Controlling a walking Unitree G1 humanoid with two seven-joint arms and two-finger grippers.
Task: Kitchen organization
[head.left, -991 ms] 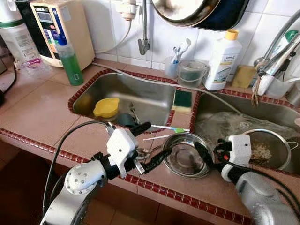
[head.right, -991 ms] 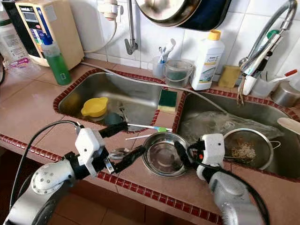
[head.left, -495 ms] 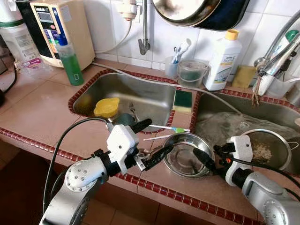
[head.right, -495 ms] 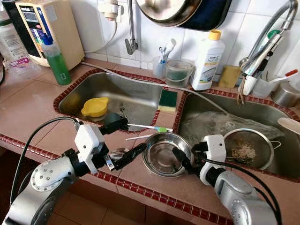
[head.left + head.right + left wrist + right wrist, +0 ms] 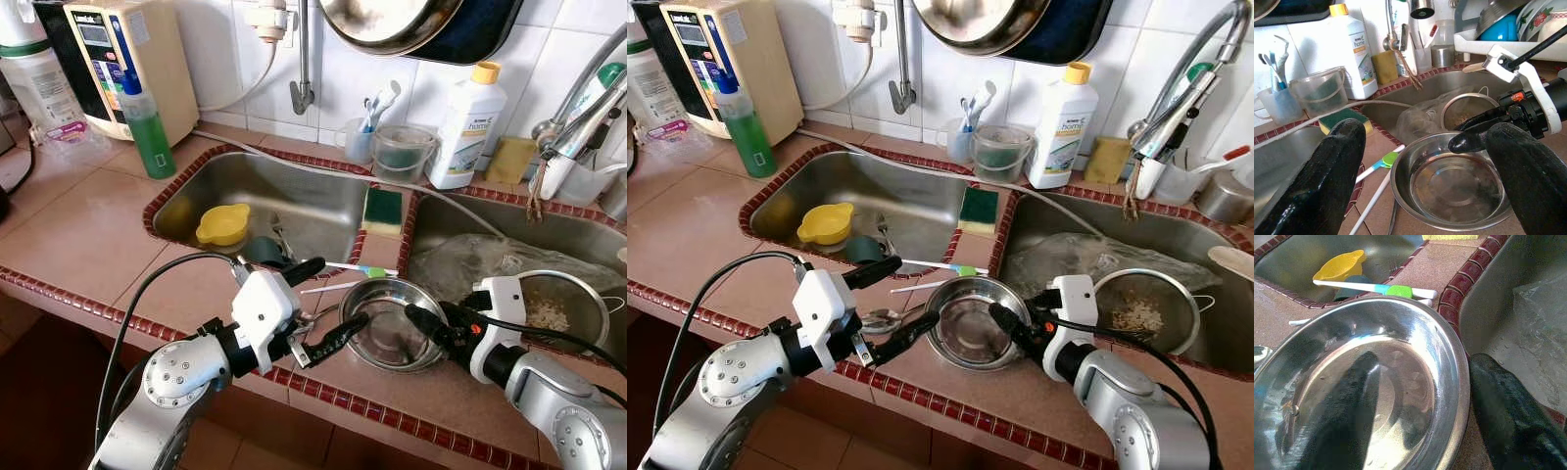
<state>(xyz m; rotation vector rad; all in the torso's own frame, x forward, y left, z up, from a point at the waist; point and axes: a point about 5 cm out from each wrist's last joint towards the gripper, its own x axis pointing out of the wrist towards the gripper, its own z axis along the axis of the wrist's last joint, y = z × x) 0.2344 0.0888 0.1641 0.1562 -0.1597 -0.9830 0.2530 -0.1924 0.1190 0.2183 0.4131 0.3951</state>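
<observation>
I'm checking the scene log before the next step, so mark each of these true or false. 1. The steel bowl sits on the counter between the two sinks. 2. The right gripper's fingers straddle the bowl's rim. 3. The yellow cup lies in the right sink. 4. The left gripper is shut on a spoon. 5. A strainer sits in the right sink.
1. True: the steel bowl rests on the counter.
2. True: the right gripper has one finger inside, one outside.
3. False: the yellow cup lies in the left sink.
4. False: the left gripper is open, holding nothing.
5. True: the strainer sits in the right sink.
</observation>
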